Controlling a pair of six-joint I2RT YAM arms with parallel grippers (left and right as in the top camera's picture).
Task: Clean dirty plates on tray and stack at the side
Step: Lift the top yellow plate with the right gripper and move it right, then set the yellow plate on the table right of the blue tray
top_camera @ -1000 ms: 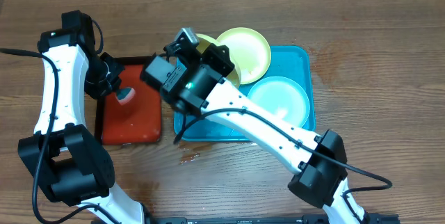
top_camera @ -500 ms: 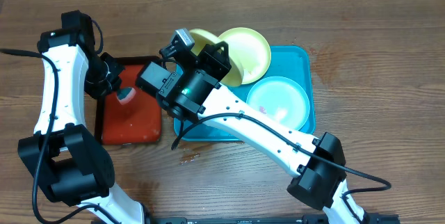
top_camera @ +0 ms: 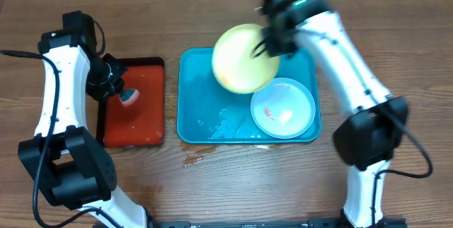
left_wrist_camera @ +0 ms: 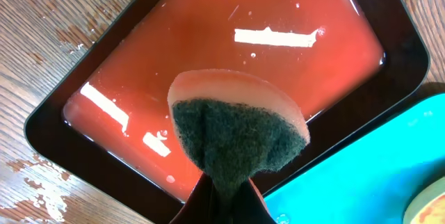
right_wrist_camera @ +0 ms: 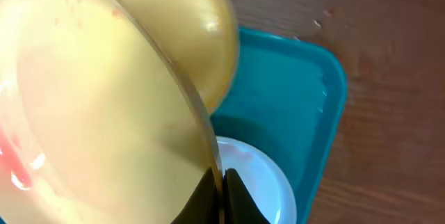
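— Above the far side of the tray (top_camera: 202, 115), a yellow-green plate (top_camera: 241, 61) is held tilted, clear of the tray floor. By what is it gripped?
— It is pinched at its rim by the right gripper (right_wrist_camera: 221, 186), whose jaws are clamped on the plate's thin edge. Red-orange smears are seen on its pale face in the wrist view.
— Are other plates seen?
— A second yellow-green plate (right_wrist_camera: 181, 36) is seen behind the first in the right wrist view; whether the two are touching cannot be told. A light blue plate (top_camera: 283, 107) is laid flat in the tray's near right corner and is marked with a red smear.
— And the other arm?
— A sponge (left_wrist_camera: 236, 130), green scouring face toward the camera, is squeezed between the jaws of the left gripper (left_wrist_camera: 222, 203) and held over the red tray (left_wrist_camera: 292, 71), on which a wet sheen is seen. That tray is set on the table (top_camera: 396, 30) just beside the turquoise one, at its left.
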